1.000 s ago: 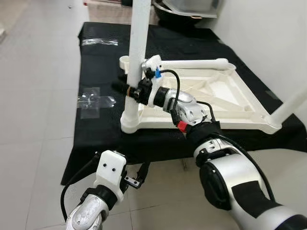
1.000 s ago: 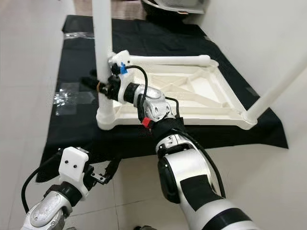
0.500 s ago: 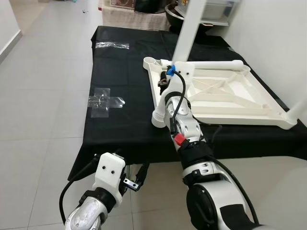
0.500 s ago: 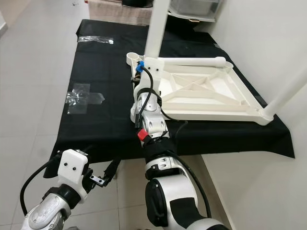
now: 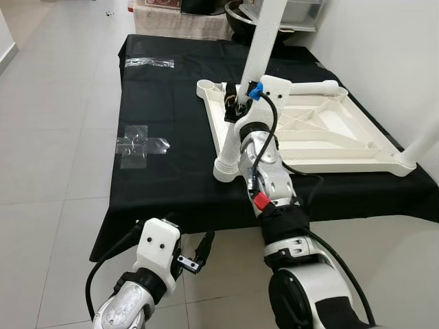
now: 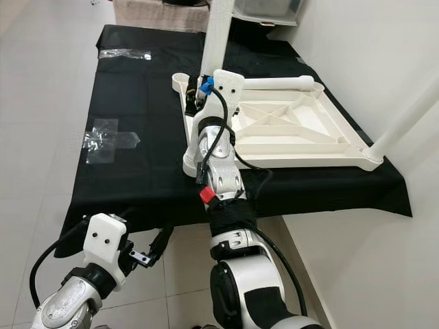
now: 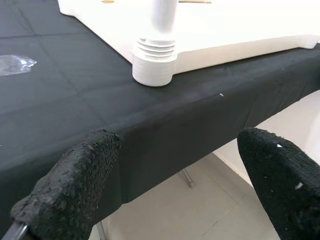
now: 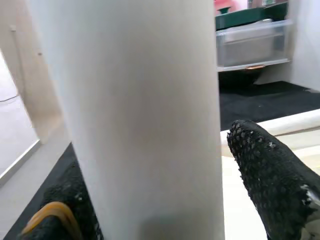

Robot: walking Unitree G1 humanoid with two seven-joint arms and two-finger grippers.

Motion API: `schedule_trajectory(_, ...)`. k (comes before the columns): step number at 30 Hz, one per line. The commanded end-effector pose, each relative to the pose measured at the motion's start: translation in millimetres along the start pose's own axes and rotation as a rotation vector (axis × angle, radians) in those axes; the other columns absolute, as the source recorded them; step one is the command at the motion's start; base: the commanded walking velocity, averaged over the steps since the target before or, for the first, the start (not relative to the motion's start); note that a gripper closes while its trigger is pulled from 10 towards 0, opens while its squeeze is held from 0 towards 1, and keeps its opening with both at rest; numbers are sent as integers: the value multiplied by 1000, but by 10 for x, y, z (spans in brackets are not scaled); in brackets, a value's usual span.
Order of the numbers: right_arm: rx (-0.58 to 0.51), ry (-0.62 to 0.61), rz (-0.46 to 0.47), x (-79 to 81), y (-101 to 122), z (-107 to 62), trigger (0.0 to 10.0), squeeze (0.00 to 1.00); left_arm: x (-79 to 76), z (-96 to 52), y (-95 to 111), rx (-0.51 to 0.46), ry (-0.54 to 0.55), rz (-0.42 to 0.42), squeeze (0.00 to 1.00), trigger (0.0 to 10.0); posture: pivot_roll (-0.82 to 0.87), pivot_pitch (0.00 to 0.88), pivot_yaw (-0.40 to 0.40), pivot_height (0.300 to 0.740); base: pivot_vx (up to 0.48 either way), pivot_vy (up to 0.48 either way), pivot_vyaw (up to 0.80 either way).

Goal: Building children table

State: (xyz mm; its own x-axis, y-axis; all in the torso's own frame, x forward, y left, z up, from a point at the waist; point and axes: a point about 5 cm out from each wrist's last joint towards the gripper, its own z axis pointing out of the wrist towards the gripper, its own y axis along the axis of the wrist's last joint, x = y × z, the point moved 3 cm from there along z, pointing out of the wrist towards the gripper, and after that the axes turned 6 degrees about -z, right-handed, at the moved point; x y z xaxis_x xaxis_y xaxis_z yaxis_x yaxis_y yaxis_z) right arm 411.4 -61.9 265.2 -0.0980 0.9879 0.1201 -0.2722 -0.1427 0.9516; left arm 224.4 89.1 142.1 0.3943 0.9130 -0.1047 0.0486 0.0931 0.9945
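Right end effector (image 5: 236,103) open around upright white leg (image 5: 264,41), presumably to screw it into the near left corner socket (image 7: 154,60) of the upside-down tabletop (image 5: 322,137). Smooth moulded plastic, ribbed underside, threaded collar at the socket. Resting on black-clothed bench (image 5: 164,178). Left end effector (image 7: 170,170) released, hanging low before the bench edge.

White, smooth plastic on the table top (image 5: 322,137) and the leg (image 5: 257,55), a bit shiny. Black matt cloth (image 5: 171,178) underneath, soft-looking. Clear shiny tape (image 5: 140,144) stuck near the cloth's left edge. Rough, bumpy black rubber on the fingers (image 7: 75,180). Glossy floor tiles (image 5: 48,137).
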Motion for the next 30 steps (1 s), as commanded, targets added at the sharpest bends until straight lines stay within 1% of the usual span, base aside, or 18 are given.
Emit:
schedule_trajectory(1, 11, 157, 45, 69, -40, -6, 10000, 0, -32, 0, 0, -4, -11, -5, 0, 10000, 128, 116, -168, 740, 0, 0, 0)
schedule_trajectory(2, 12, 335, 78, 124, -17, 1, 10000, 0, -29, 3, -3, -4, -11, -5, 0, 10000, 124, 114, -166, 740, 0, 0, 0)
schedule_trajectory(3, 12, 335, 78, 124, -17, 1, 10000, 0, -29, 3, -3, -4, -11, -5, 0, 10000, 124, 114, -166, 740, 0, 0, 0)
schedule_trajectory(4, 11, 455, 104, 154, 4, -8, 10000, 0, -26, 4, -4, -5, -11, -4, 0, 10000, 124, 114, -166, 740, 0, 0, 0)
schedule_trajectory(5, 11, 455, 104, 154, 4, -8, 10000, 0, -26, 4, -4, -5, -11, -4, 0, 10000, 124, 114, -166, 740, 0, 0, 0)
schedule_trajectory(7, 52, 749, 92, 215, -3, -40, 10000, 0, -22, 9, -5, -5, -12, -3, 0, 10000, 126, 113, -169, 740, 0, 0, 0)
schedule_trajectory(9, 52, 749, 92, 215, -3, -40, 10000, 0, -22, 9, -5, -5, -12, -3, 0, 10000, 126, 113, -169, 740, 0, 0, 0)
schedule_trajectory(10, 106, 969, 94, 275, -33, -114, 10000, 0, -24, 10, -4, -5, -11, -2, 0, 10000, 137, 115, -174, 740, 0, 0, 0)
schedule_trajectory(14, 143, 1087, 88, 332, -64, -176, 10000, 0, -28, 5, -1, -6, -10, -1, 0, 10000, 143, 118, -177, 740, 0, 0, 0)
schedule_trajectory(16, 191, 1295, 48, 440, -129, -328, 10000, 0, -35, -1, 5, -7, -9, -2, 0, 10000, 145, 121, -179, 740, 0, 0, 0)
schedule_trajectory(20, 198, 1380, 82, 512, -105, -382, 10000, 0, -42, -5, 5, -7, -9, -4, 0, 10000, 148, 121, -182, 740, 0, 0, 0)
schedule_trajectory(21, 200, 1434, 91, 562, -96, -412, 9176, 0, -47, -8, 3, -7, -8, -6, 0, 10000, 152, 123, -187, 740, 0, 0, 0)
schedule_trajectory(22, 200, 1468, 94, 596, -91, -430, 6392, 0, -51, -10, 2, -6, -7, -7, 0, 10000, 151, 123, -189, 740, 0, 0, 0)
schedule_trajectory(24, 200, 1487, 92, 613, -90, -440, 6392, 0, -54, -11, 1, -6, -7, -8, 0, 10000, 151, 123, -189, 740, 0, 0, 0)
schedule_trajectory(25, 197, 1472, 88, 637, -94, -428, 0, 0, -55, -11, -2, -6, -5, -9, 0, 10000, 150, 120, -189, 740, 0, 0, 0)
schedule_trajectory(27, 196, 1463, 89, 644, -95, -416, 0, 0, -55, -11, -3, -5, -5, -9, 0, 10000, 150, 120, -189, 740, 0, 0, 0)
schedule_trajectory(28, 177, 1322, 38, 635, -129, -307, 0, 0, -59, -11, -7, -5, -5, -12, 0, 10000, 147, 114, -188, 740, 0, 0, 0)
schedule_trajectory(30, 160, 1264, 19, 622, -134, -264, 0, 0, -60, -11, -9, -5, -5, -12, 0, 10000, 147, 114, -188, 740, 0, 0, 0)
